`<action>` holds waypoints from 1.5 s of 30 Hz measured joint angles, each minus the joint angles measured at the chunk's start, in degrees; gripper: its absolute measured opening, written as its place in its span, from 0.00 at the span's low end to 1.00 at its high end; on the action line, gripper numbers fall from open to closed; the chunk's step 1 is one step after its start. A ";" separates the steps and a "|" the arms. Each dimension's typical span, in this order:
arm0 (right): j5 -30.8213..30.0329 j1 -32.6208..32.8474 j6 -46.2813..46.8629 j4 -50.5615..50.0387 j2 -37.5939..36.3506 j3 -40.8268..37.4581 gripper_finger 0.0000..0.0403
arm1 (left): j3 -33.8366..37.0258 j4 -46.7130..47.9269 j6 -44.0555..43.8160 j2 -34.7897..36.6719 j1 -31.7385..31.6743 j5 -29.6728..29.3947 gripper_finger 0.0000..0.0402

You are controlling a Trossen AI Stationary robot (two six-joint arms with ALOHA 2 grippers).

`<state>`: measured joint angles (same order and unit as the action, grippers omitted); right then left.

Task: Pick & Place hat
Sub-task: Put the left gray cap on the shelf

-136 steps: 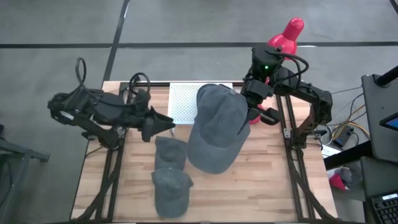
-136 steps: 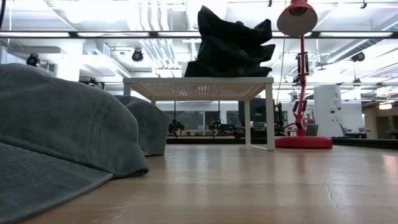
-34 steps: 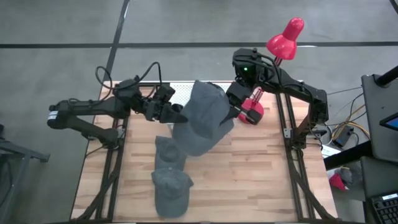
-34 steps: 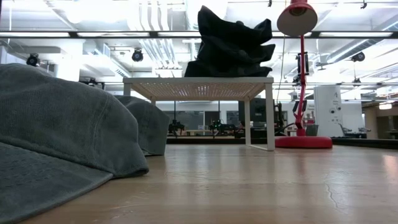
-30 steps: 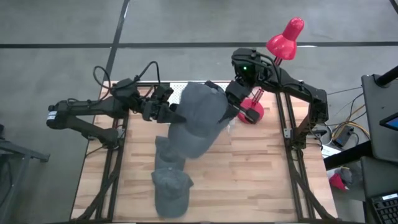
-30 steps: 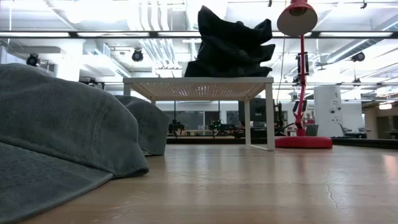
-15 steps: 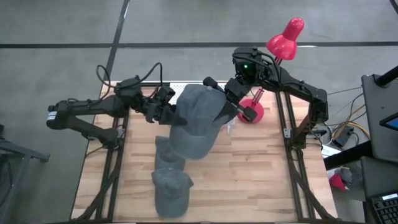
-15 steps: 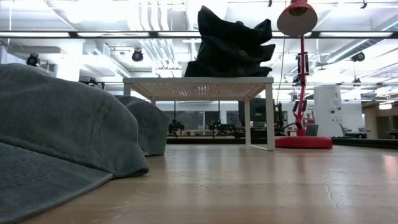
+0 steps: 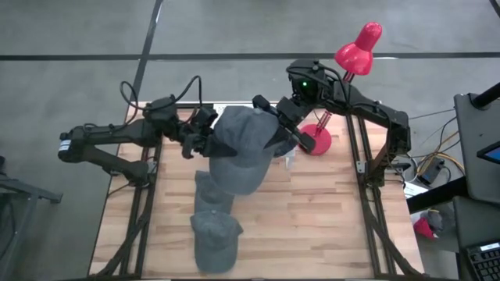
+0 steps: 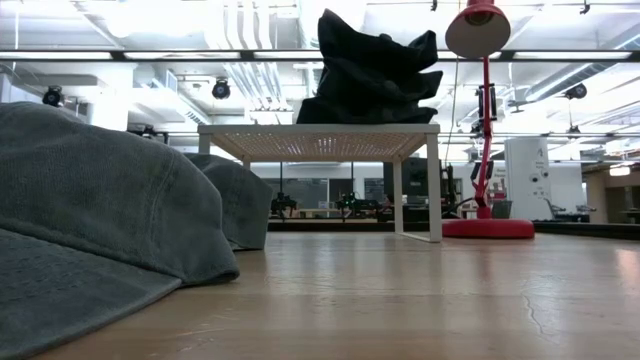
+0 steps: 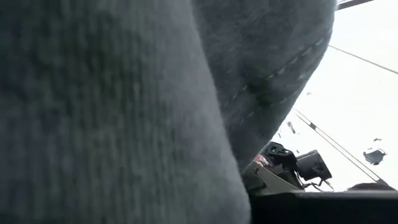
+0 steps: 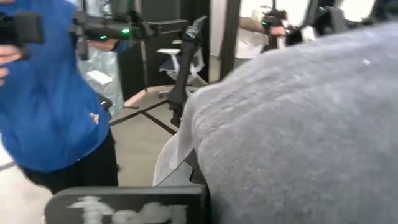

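Left hand [image 9: 209, 139] clamped on the 9 o'clock edge of the large grey hat [image 9: 242, 152], fingers pressed together with cloth between them. Right hand [image 9: 275, 119] clamped on the same hat at its 1 o'clock edge, fingers likewise pressed tight on the fabric. Hat held between the two hands, stretched from the left one across to the right one, above the rear middle of the tabletop [image 9: 328, 211], its lower end hanging toward 6 o'clock. Seen from above, covers most of the white perforated rack [image 9: 205, 108] at 12 o'clock on the tabletop.

Left wrist view filled almost wholly by grey cloth [image 11: 124, 106], a dark finger along the bottom right edge. Right wrist view partly grey cloth [image 12: 298, 130], with a person in a blue top [image 12: 50, 93] beyond the tabletop.

Two smaller grey hats on the tabletop at 6 o'clock of the held one: nearer one [image 9: 212, 191] just below its hanging end, farther one [image 9: 214, 238] touching that, close to the front edge. Red lamp [image 9: 355, 45] at 3 o'clock of the right hand, base [image 9: 316, 138] just beside the hat's right edge.

Low view: white rack [image 10: 320, 135] standing on legs, dark bunched cloth [image 10: 370, 70] above it, whether touching the rack cannot tell; two grey hats [image 10: 100, 220] resting at 9 o'clock, red lamp [image 10: 485, 130] at 3 o'clock.
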<state>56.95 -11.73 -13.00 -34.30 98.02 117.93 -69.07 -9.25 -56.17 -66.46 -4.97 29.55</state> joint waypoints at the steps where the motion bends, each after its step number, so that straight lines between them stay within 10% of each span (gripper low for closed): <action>1: -0.87 -0.18 1.04 -0.25 -0.02 0.00 0.02 | -0.01 -0.03 0.11 0.02 -0.08 -0.09 0.02; 18: -2.36 -4.94 4.03 -15.64 -4.28 -0.09 0.02 | -0.05 14.81 5.80 1.90 -0.46 -14.11 0.00; 30: -1.49 -5.79 4.00 -18.24 -5.72 -0.11 0.03 | 0.12 6.40 6.88 2.72 -0.55 -13.47 0.00; 45: -1.03 -5.93 8.11 -14.44 -1.99 -0.15 0.39 | 3.25 -14.56 7.88 2.03 -0.60 -5.16 0.00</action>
<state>55.92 -17.66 -4.89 -48.75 96.03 117.78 -65.82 -23.81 -48.29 -64.43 -5.56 24.39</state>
